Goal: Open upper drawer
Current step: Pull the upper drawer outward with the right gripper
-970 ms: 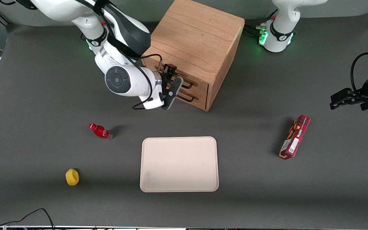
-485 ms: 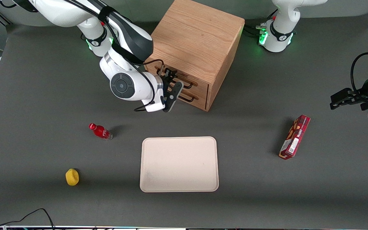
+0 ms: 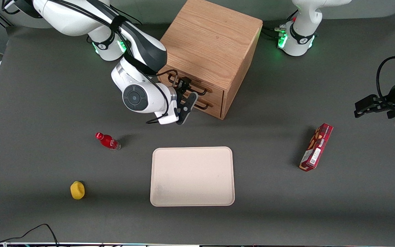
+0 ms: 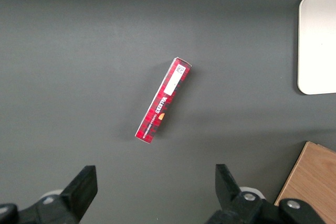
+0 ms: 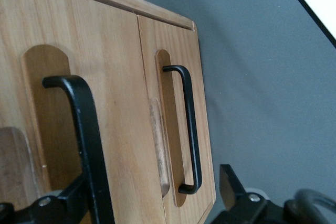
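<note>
Upper drawer point(image 3: 197, 86): top front of the cabinet point(image 3: 211, 44), flush, not yet pulled out.
Handle point(image 5: 84, 145): black bar, lying between the fingers.
Gripper point(image 3: 186, 94): at the drawer fronts, fingers spread wide, not clamped.
Progress: approach done; closing and pulling remain.

The upper drawer point(image 3: 197, 85) is light oak w/ a long black bar handle point(image 5: 86, 145), top of the cabinet front; it looks closed.
</note>
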